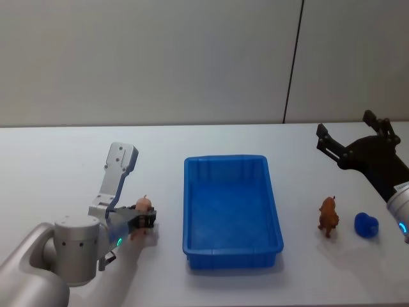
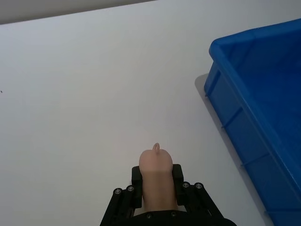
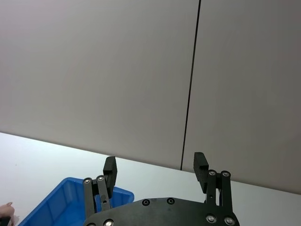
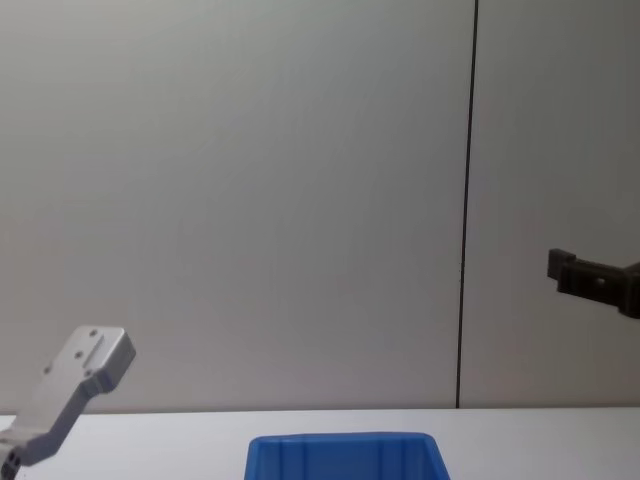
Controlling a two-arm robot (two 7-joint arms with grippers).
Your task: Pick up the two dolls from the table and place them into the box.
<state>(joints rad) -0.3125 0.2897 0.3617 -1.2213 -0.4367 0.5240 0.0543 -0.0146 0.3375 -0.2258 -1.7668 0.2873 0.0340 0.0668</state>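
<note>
A small pink doll (image 1: 143, 205) sits between the fingers of my left gripper (image 1: 147, 220), low over the white table (image 1: 57, 166) and just left of the blue box (image 1: 192, 211). In the left wrist view the left gripper (image 2: 156, 172) is shut on the pink doll (image 2: 156, 181), with the box (image 2: 235, 117) off to one side. A bright blue rounded doll (image 1: 366, 224) and a brown animal figure (image 1: 328, 215) rest on the table right of the box. My right gripper (image 1: 344, 123) hangs open and raised above them; it also appears as the right gripper (image 3: 155, 169) and the right gripper (image 4: 590, 280).
The box (image 4: 340, 445) is empty inside. A grey wall with a thin black vertical line (image 1: 294, 57) stands behind the table. Bare tabletop lies left of the box and behind it.
</note>
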